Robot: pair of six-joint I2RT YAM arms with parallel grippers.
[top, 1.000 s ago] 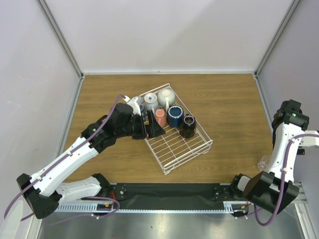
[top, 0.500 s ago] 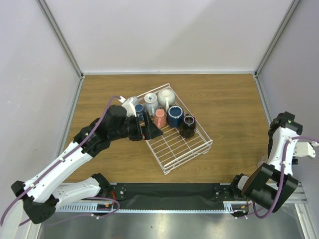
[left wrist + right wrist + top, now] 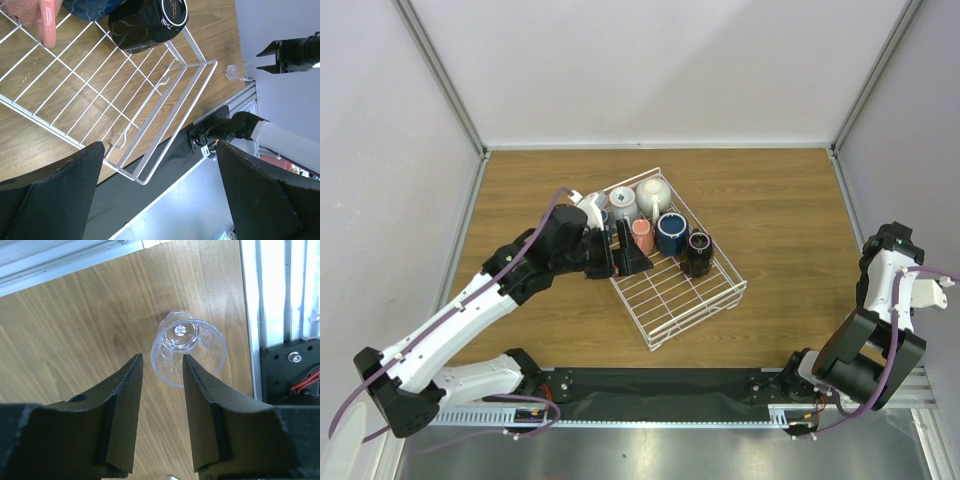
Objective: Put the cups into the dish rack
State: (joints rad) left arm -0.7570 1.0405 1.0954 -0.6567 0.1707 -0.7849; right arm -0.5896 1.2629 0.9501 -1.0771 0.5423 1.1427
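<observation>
The right gripper (image 3: 161, 360) hangs with its fingers slightly apart and empty over a clear cup (image 3: 190, 352). The cup stands on end at the right edge of the table (image 3: 75, 325), well apart from the dish rack (image 3: 675, 300). It sits just ahead of the tips, toward the right-hand finger in the wrist view, so I judge this nearer arm takes it. The left gripper (image 3: 160, 145) gapes empty above the rack's bare end, with the mugs (image 3: 653, 195) crowding the far end. I cannot read the gold marking on the black mug (image 3: 147, 20).

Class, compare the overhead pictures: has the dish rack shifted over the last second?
No. The dish rack has not shifted: its corners sit at the same spots against the table edges.
</observation>
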